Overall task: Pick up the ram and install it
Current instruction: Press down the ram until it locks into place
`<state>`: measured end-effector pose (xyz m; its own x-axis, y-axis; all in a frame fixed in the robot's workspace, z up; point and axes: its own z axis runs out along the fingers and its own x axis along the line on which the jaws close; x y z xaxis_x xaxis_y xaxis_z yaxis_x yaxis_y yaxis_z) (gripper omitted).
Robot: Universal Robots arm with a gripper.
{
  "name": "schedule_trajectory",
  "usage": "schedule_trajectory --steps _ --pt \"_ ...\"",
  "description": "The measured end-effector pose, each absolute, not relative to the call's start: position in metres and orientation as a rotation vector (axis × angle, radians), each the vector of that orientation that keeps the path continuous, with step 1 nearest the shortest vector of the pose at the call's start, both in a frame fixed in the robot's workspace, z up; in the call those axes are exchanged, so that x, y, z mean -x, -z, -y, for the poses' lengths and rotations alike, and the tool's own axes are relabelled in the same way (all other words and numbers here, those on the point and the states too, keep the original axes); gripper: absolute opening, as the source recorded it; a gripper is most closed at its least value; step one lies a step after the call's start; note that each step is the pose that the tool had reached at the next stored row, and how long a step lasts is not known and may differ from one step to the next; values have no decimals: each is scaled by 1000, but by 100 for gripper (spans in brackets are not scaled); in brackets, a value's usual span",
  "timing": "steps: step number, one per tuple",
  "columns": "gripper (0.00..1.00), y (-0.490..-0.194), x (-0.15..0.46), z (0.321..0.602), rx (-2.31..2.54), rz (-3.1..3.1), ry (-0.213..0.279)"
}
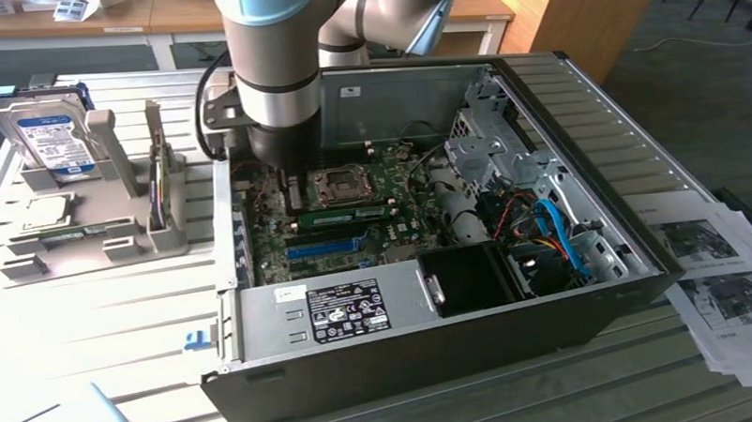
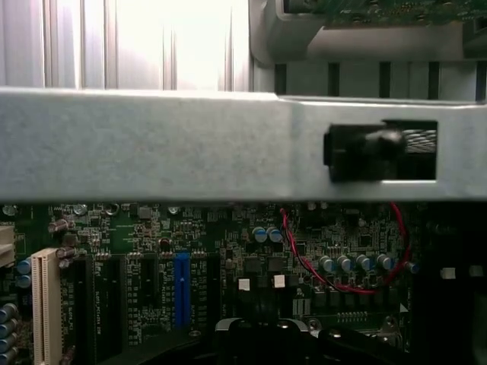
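Well off to the exterior view's left of the gripper (image 1: 288, 188), standing upright in a grey holder tray (image 1: 127, 240) on the table: a silver hard drive (image 1: 48, 138) with a blue-and-white label. Nearer the gripper, on that same side, the tray's upright dividers.

At centre, reaching down from above into the open computer case (image 1: 394, 346): the robot arm (image 1: 270, 55). Gripper low over the motherboard (image 1: 272, 257), close to the case's left wall. Jaws closed tight, dark fingertips (image 2: 262, 334) pressed together above the board in the wrist view.

Just to the exterior view's right of the gripper: the CPU socket (image 1: 346, 182). Just below that and near the gripper, lying flat along its slot on the motherboard: the ram (image 1: 345, 214), green with small dark chips, apart from the fingers. Slightly further toward the case front, a bright blue slot (image 1: 321, 248); seen too in the wrist view ahead of the fingertips (image 2: 181, 289), with a red wire (image 2: 304, 262) looping beside it and the case's metal rail (image 2: 152, 144) beyond.

Further right, well apart from the gripper: a black fan shroud (image 1: 472, 278), blue cables (image 1: 564, 233), then printed papers (image 1: 716, 284) on the table outside the case.
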<state>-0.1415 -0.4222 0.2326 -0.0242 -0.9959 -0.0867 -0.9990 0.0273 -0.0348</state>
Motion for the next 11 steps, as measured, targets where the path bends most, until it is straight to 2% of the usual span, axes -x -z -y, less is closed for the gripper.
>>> schedule_trajectory --steps 11 --pt "9 -233 130 422 2128 -2189 -57"
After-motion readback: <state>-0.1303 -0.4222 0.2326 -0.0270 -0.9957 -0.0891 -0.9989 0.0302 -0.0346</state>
